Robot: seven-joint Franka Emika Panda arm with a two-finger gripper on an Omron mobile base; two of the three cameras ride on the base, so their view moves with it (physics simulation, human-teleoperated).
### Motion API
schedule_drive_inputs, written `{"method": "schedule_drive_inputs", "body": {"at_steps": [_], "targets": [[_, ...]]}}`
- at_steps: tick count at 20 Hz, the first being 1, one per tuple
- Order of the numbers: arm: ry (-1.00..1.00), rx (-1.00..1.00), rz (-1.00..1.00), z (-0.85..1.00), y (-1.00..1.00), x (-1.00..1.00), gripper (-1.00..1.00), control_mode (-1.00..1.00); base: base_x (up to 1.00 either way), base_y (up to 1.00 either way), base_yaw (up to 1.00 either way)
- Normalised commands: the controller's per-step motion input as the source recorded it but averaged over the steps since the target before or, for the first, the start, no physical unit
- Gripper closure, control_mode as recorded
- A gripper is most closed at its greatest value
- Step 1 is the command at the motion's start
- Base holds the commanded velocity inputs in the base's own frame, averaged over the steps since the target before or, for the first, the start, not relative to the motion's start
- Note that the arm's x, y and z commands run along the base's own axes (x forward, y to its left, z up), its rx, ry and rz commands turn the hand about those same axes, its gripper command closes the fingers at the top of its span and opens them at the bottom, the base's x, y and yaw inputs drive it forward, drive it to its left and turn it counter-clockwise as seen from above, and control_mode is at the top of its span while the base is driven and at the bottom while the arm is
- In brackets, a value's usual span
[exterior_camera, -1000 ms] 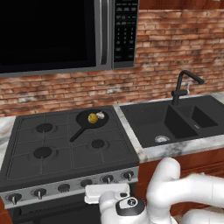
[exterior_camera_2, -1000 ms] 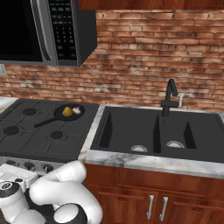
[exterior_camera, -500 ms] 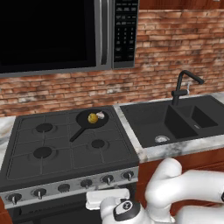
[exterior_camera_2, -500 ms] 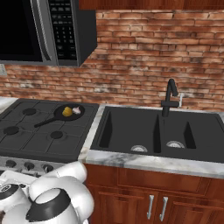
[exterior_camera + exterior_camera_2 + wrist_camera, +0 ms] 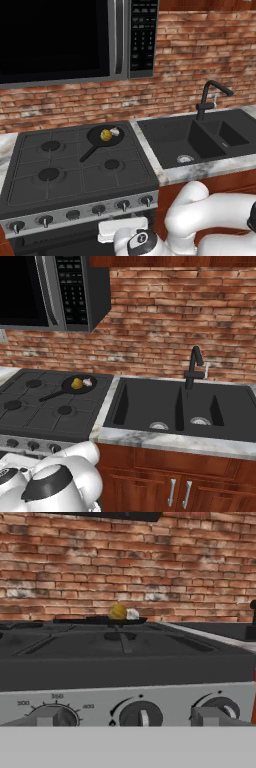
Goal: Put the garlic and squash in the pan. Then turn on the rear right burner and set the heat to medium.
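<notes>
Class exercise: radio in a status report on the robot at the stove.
Jaws open, holding nothing, low before the stove knobs. Garlic and squash already in the pan on the rear right burner. Nothing blocking the knobs.

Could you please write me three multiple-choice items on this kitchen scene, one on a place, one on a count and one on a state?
1. Where does the pan sit?
A. on the stove's rear right burner
B. in the sink
C. on the front left burner

2. How many vegetables lie in the pan?
A. none
B. two
C. four

3. What state is the faucet in?
A. running
B. off, no water showing
C. lying in the basin

Answers:
1 A, it rests on the back right grate.
2 B, the yellow squash and the whitish garlic.
3 B, it stands upright with no stream into the sink.
</notes>
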Motion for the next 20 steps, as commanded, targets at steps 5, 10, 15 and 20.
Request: {"method": "schedule_drive_inputs", "body": {"at_steps": [5,10,15,20], "targets": [[0.0,0.0,0.0,0.0,-0.5,-0.04,-1.0,-1.0,0.0,0.0,0.0],[0.02,0.0,0.0,0.01,-0.36,0.17,-1.0,-1.0,0.0,0.0,0.0],[0.08,0.0,0.02,0.06,-0.25,0.45,-1.0,-1.0,0.0,0.0,0.0],[0.09,0.0,0.03,0.04,-0.17,0.4,-1.0,-1.0,0.0,0.0,0.0]]}}
